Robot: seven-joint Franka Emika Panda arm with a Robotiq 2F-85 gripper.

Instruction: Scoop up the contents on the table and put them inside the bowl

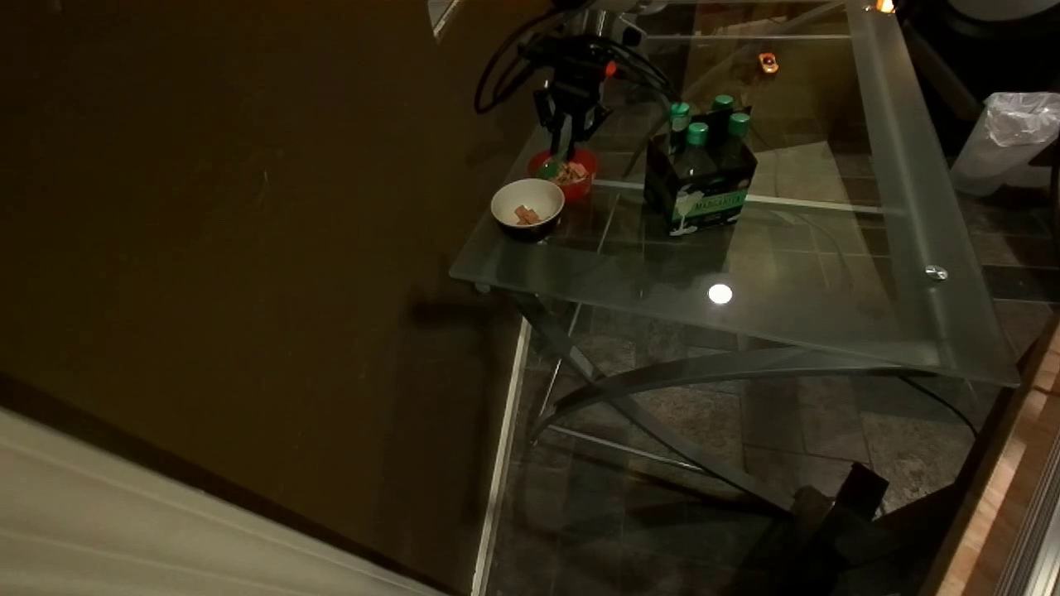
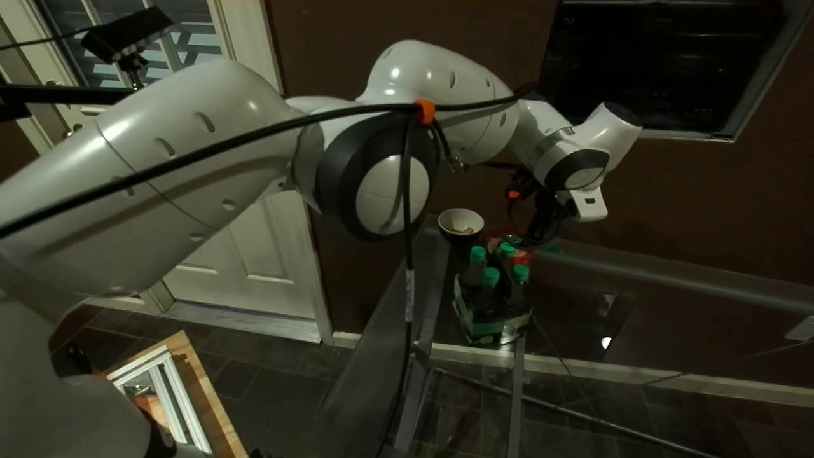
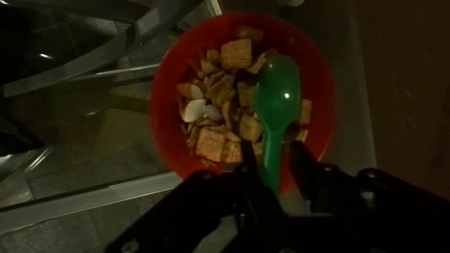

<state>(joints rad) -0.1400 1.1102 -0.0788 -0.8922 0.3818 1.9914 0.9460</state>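
Observation:
The bowl (image 1: 508,201), pale inside and dark outside, stands near the corner of the glass table (image 1: 613,273) with a few brown pieces in it; it also shows in an exterior view (image 2: 453,217). Beside it is a red bowl (image 1: 584,189) (image 3: 163,105) holding brown cereal squares and white pieces. A green spoon (image 3: 277,93) lies in the red bowl on the cereal. My gripper (image 3: 272,146) is over the red bowl's rim, its fingers on both sides of the spoon handle with a gap at each side. In an exterior view my gripper (image 1: 564,154) points down into the red bowl.
A dark pack of bottles with green caps (image 1: 700,186) (image 2: 489,305) stands close beside the red bowl. The brown wall (image 1: 331,207) runs along the table's edge near the bowls. A small orange object (image 1: 768,63) lies farther along the table.

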